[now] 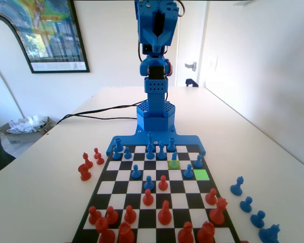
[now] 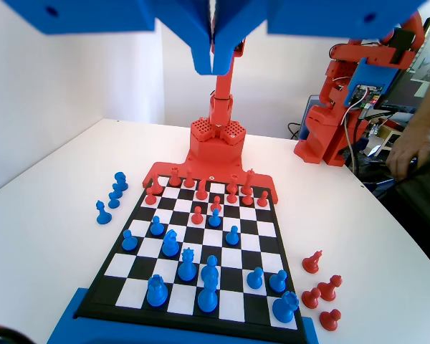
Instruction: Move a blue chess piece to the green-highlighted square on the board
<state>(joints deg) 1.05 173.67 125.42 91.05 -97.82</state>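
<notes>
Angular plastic gripper (jaws pressed together) above chequered board.

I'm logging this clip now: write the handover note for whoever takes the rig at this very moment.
Gripper: raised high above the board, jaws shut together, nothing held.
Board: flat on the table, red and blue pieces spread over it.
Bright green square: in the fixed view, at the board's right edge; no piece stands on it.
Duller green square: diagonally up-left of it, with a blue piece on it.
Nearest blue piece: a small one on the square just left of the bright green one.
Captured pieces stand off the board on both sides.
Done: nothing visible yet.
Left: lower, grasp a blue piece, set it on the bright green square.
</notes>
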